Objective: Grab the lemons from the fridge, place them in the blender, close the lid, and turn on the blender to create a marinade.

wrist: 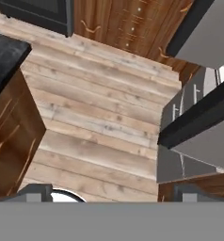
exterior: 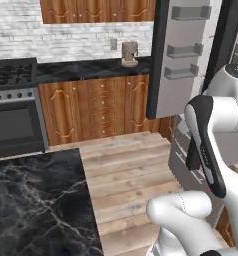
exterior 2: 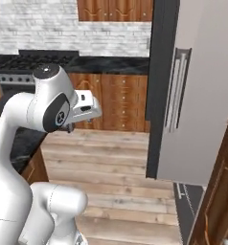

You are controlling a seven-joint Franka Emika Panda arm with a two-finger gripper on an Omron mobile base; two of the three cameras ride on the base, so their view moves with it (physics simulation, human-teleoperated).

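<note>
Hand (wrist: pixel 112 190) wide open above plank floor; fridge (exterior: pixel 183 60) door bins in left base view.

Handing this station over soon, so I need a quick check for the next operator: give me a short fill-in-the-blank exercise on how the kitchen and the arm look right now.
1. The fridge door stands ____.
2. The floor between the counters is made of ____ planks.
3. The stove sits to the ____ of the wooden cabinets in the left base view.
4. The jaws of the gripper stand ____, holding nothing.

Missing words: open; wooden; left; open
</note>
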